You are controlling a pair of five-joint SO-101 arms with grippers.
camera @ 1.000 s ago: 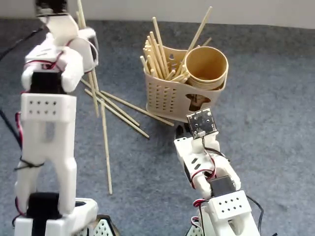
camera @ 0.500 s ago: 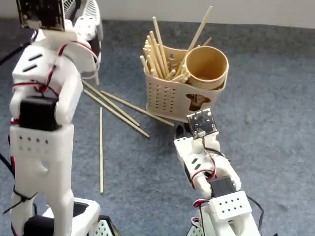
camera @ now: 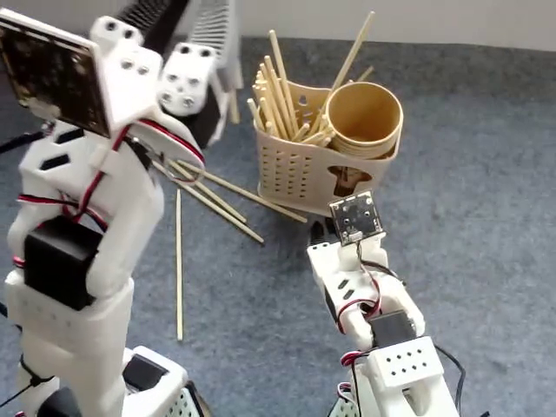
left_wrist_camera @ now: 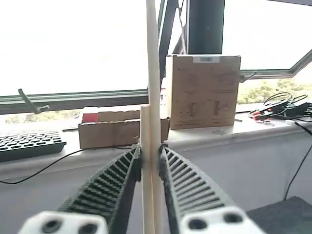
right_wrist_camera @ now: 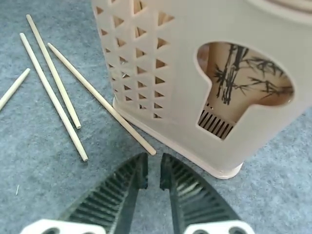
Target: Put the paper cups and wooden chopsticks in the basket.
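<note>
The basket [camera: 295, 174] is beige, and its walls are pierced in a regular pattern of small triangles. The paper cups [camera: 365, 113] are light brown; one has a dark bamboo drawing on its side. The chopsticks [camera: 179, 261] are of pale yellowish wood, without any pattern. The desk [camera: 486, 217] has a grey-blue carpet cover. The left hand [left_wrist_camera: 150, 161] and the right hand [right_wrist_camera: 153, 170] have black ribbed fingers [right_wrist_camera: 122, 195] on white bases.
</note>
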